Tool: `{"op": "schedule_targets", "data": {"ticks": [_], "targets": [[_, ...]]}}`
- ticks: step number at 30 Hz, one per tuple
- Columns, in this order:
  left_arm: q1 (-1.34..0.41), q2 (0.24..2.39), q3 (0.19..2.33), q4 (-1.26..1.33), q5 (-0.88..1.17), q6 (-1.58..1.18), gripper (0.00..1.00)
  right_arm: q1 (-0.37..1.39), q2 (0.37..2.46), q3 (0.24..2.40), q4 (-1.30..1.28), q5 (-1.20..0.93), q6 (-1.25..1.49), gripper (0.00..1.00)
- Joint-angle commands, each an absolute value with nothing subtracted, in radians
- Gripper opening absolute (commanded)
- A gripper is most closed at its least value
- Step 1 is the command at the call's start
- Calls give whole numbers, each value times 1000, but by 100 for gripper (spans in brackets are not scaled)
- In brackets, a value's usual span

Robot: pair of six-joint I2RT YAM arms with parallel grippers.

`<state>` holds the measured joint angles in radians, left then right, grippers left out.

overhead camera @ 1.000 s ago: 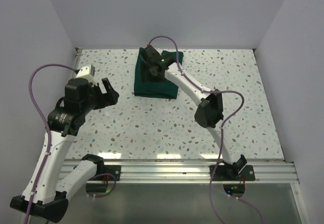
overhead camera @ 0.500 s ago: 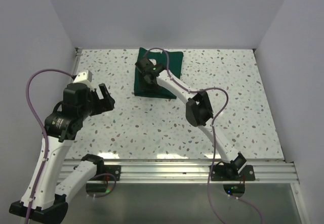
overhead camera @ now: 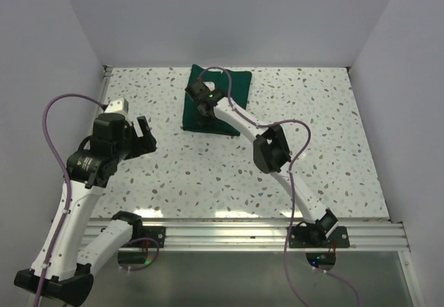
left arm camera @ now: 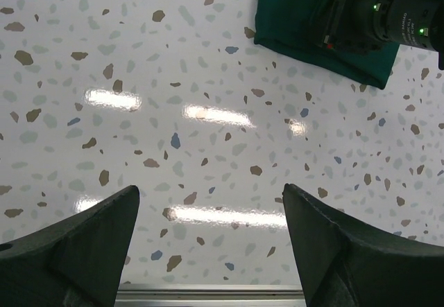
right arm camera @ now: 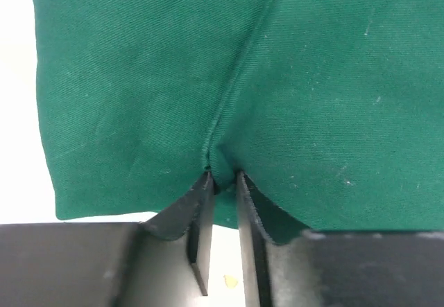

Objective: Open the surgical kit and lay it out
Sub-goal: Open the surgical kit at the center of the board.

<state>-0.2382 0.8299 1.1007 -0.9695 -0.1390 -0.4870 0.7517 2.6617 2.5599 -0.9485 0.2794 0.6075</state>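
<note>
Two claws, one working: right claw point(right arm camera: 220, 182) closing down just now, pinching raised fold of dark green folded cloth wrap point(right arm camera: 139, 78), which is sitting at far middle of speckled white worktop point(overhead camera: 208, 168). Meanwhile left claw point(left arm camera: 208, 193) hanging wide apart, well clear. Unwrapping looking ready to start.

The dark green cloth wrap point(overhead camera: 238, 85) lies folded shut, a flat rectangular bundle on the speckled counter point(overhead camera: 173, 175) at upper centre of the top view. One crease bunches up at its edge.
</note>
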Motion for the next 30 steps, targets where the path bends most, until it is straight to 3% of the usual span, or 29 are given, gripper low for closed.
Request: {"op": "schedule_targets", "data": {"ticks": [1, 9, 13, 19, 28, 29, 30], "targets": [[-244, 841, 1097, -962, -155, -479, 88, 755, 2634, 2545, -908, 292, 630, 19], [-244, 873, 1072, -902, -106, -479, 88, 726, 2448, 2504, -882, 259, 626, 0], [-244, 894, 1071, -876, -89, -474, 88, 696, 2298, 2430, -879, 304, 600, 0], [-244, 937, 1054, -821, -54, -472, 88, 620, 2055, 2173, -910, 402, 581, 0], [-245, 1035, 1043, -747, -21, -466, 85, 460, 1750, 1571, -859, 480, 604, 0], [-245, 1046, 1042, -733, -18, -465, 85, 437, 1746, 1519, -867, 486, 606, 29], [-247, 1066, 1039, -726, -18, -463, 85, 427, 1747, 1500, -876, 492, 618, 51]]}}
